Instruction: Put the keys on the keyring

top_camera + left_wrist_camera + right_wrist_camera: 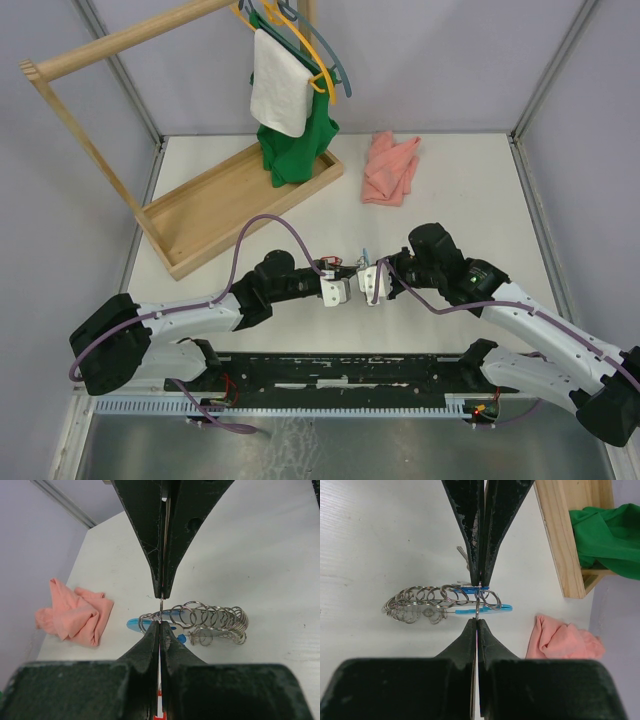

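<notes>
Between the two arm tips, mid-table: the keyring (pixel 210 616) is held above the white table (pixel 280 555) as a sprawl of silvery wire loops. In your overhead view the grippers cover nearly all of it.
Left gripper (pixel 161 610): clenched, its fingers meeting edge to edge on one thin wire loop at the coil's end.
Right gripper (pixel 479 601): pinched tight on a thin loop at the same end of the coil. You cannot tell whether the blue strip at its tips is caught as well.
Keys (pixel 463 555): one slim silver blade peeks out beside the left gripper's fingers, mostly hidden. The loops overlap too much for you to count more.
Blue pieces (pixel 492 609): two narrow strips lie under the end loops, and it is unclear whether they are tags or part of the ring.
Pink cloth (pixel 75 612): crumpled on the table, well apart from the coil.
Wooden rack (pixel 560 535): cut off by the right wrist frame, with a green garment (pixel 610 535) hanging into its base.
</notes>
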Controlling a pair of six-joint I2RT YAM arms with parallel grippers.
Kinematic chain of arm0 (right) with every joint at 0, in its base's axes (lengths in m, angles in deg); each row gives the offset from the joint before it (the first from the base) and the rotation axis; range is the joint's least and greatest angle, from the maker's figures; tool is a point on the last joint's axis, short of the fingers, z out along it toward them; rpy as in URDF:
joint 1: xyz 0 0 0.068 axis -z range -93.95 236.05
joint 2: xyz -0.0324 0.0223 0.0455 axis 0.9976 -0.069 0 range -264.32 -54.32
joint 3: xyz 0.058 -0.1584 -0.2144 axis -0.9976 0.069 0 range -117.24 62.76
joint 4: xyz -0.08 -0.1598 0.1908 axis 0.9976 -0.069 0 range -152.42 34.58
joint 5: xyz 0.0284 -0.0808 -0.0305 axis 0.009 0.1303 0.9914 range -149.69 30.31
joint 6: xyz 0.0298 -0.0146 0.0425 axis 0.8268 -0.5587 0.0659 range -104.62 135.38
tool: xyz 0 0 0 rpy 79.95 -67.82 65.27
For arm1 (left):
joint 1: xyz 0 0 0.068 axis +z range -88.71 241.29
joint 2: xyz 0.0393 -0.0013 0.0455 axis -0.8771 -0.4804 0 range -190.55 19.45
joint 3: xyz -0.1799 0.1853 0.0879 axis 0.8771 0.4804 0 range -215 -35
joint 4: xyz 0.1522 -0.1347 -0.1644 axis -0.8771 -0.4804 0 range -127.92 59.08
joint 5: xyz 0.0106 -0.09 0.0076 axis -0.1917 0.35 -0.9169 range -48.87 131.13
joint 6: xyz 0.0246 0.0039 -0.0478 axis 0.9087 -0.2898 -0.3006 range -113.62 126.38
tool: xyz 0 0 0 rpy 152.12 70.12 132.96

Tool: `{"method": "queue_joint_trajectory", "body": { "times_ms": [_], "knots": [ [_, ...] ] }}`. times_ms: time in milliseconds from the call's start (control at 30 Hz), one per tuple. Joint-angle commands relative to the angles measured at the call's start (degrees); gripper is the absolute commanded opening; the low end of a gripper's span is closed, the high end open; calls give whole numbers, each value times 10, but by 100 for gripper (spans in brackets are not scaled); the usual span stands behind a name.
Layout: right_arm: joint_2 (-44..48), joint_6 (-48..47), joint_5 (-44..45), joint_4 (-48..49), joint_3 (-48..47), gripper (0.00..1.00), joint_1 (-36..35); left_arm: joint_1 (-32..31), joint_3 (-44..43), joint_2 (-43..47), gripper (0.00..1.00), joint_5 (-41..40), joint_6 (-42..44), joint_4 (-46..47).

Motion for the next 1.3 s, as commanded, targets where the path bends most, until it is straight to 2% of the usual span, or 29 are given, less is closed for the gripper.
{"method": "queue_joint_trajectory", "body": {
  "times_ms": [0,1267],
  "knots": [
    [0,10,-8,7,-18,1,-2,-3,-25,2,3,19,-23,20],
    [-7,5,-44,9,-26,1,-5,-9,-41,-20,3,44,-30,8]
  ]
}}
